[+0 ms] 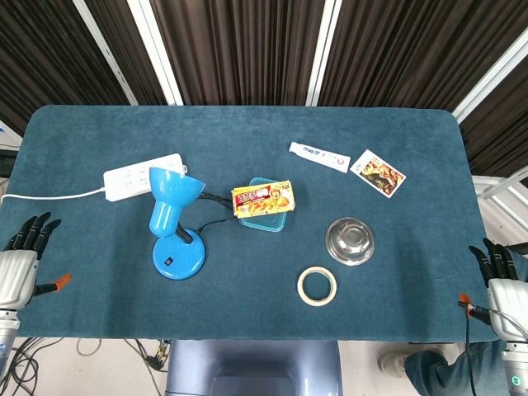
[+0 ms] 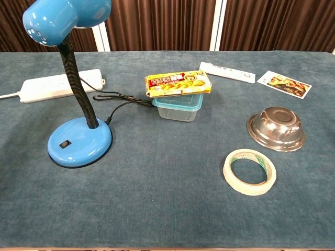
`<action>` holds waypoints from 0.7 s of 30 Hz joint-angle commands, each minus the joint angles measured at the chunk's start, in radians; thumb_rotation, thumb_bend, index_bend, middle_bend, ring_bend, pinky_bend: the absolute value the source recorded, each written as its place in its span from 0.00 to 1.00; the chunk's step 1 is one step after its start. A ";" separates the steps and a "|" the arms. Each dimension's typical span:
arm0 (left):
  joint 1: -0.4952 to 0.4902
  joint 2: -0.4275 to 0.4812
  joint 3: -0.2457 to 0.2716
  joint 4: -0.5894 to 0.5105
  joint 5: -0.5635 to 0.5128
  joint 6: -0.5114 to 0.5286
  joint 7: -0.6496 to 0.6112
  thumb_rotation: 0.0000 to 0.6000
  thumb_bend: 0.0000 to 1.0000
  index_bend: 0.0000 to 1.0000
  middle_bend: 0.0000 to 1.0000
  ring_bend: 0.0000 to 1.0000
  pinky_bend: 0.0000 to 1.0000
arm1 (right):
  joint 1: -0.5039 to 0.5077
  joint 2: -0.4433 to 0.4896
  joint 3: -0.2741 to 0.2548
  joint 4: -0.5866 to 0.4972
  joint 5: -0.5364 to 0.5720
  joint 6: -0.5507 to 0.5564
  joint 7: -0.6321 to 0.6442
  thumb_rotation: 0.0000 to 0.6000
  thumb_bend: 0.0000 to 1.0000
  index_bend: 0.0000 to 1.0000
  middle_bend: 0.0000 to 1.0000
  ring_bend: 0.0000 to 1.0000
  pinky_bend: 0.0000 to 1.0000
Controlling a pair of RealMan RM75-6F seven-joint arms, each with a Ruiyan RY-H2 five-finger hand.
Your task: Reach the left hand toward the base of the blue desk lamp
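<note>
The blue desk lamp stands left of the table's middle; its round base [image 1: 178,257] [image 2: 79,141] carries a small black switch, and a black gooseneck rises to the blue shade [image 1: 171,198] [image 2: 65,18]. My left hand [image 1: 20,264] hovers off the table's left edge, well left of the base, open with fingers spread and holding nothing. Off the right edge, my right hand [image 1: 502,280] is open and empty too. Neither hand shows in the chest view.
A white power strip [image 1: 142,176] lies behind the lamp, its black cord [image 2: 118,102] running toward a clear tub [image 2: 178,107] topped by a yellow snack box [image 2: 178,84]. A steel bowl [image 2: 276,128], tape roll [image 2: 249,171], white tube [image 2: 226,71] and card [image 2: 284,83] lie to the right.
</note>
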 commanded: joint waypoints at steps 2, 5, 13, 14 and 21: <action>-0.003 -0.002 0.000 0.004 0.011 0.003 0.000 1.00 0.16 0.10 0.11 0.08 0.28 | 0.000 0.000 0.000 0.000 0.001 0.000 0.001 1.00 0.29 0.14 0.06 0.04 1.00; -0.006 -0.021 -0.001 0.020 0.044 0.025 -0.010 1.00 0.26 0.11 0.25 0.26 0.47 | 0.000 0.000 0.000 -0.001 0.002 -0.001 0.001 1.00 0.29 0.14 0.06 0.04 1.00; -0.070 -0.078 0.054 0.071 0.186 -0.042 -0.066 1.00 0.61 0.15 0.70 0.69 0.78 | -0.002 -0.001 -0.002 -0.004 -0.001 0.001 -0.004 1.00 0.29 0.14 0.06 0.04 1.00; -0.079 -0.087 0.059 0.078 0.198 -0.054 -0.061 1.00 0.63 0.15 0.72 0.72 0.80 | -0.002 -0.001 -0.002 -0.004 -0.001 0.001 -0.005 1.00 0.29 0.14 0.06 0.04 1.00; -0.145 -0.150 0.101 0.106 0.212 -0.207 -0.019 1.00 0.68 0.15 0.79 0.77 0.83 | -0.002 -0.001 -0.003 -0.004 -0.002 0.002 -0.006 1.00 0.29 0.14 0.06 0.04 1.00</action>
